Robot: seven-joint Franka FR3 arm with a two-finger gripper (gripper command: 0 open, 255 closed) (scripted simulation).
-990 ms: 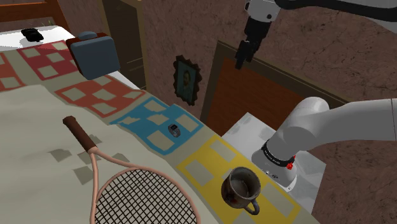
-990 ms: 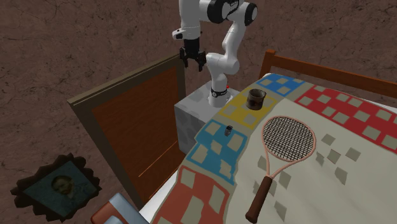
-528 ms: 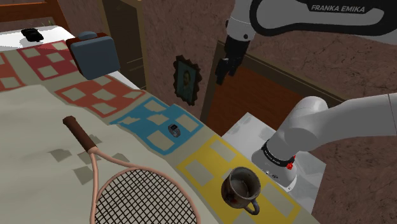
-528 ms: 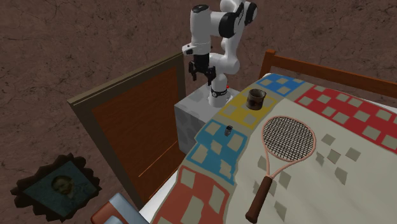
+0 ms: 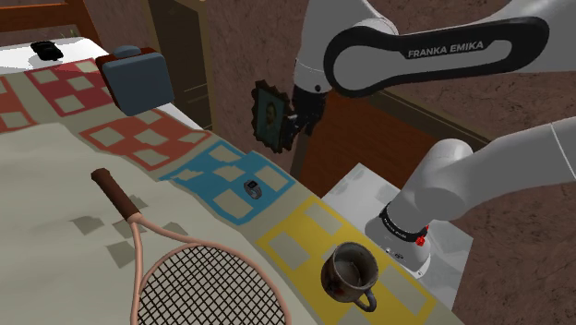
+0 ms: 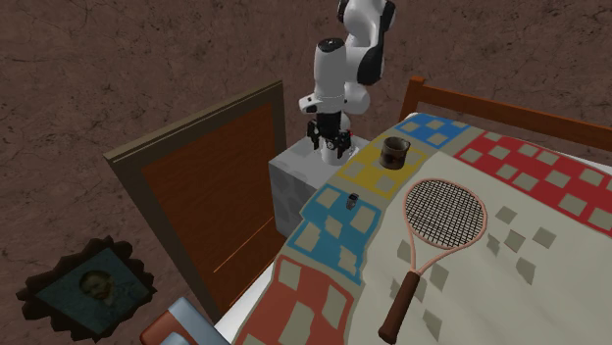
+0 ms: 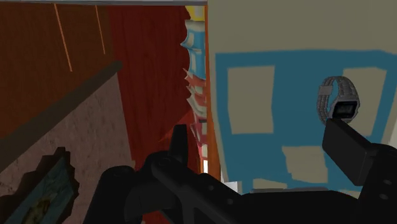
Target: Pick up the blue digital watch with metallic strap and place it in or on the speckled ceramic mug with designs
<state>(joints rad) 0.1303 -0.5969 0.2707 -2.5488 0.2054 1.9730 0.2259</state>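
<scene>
A mug (image 5: pixel 351 274) stands upright on the quilt's (image 5: pixel 55 185) yellow patch. Farther on, the watch (image 5: pixel 254 188) lies untouched on a blue patch. Beyond, above the bed's edge, the gripper (image 5: pixel 297 129) hangs, fingers spread, empty.

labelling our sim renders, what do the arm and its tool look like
The arm has rounded white links with dark joints. One dark band carries white FRANKA EMIKA lettering. Small red marks sit low on the arm, beside a dark joint. The tool is all black, with two blocky fingers.
</scene>
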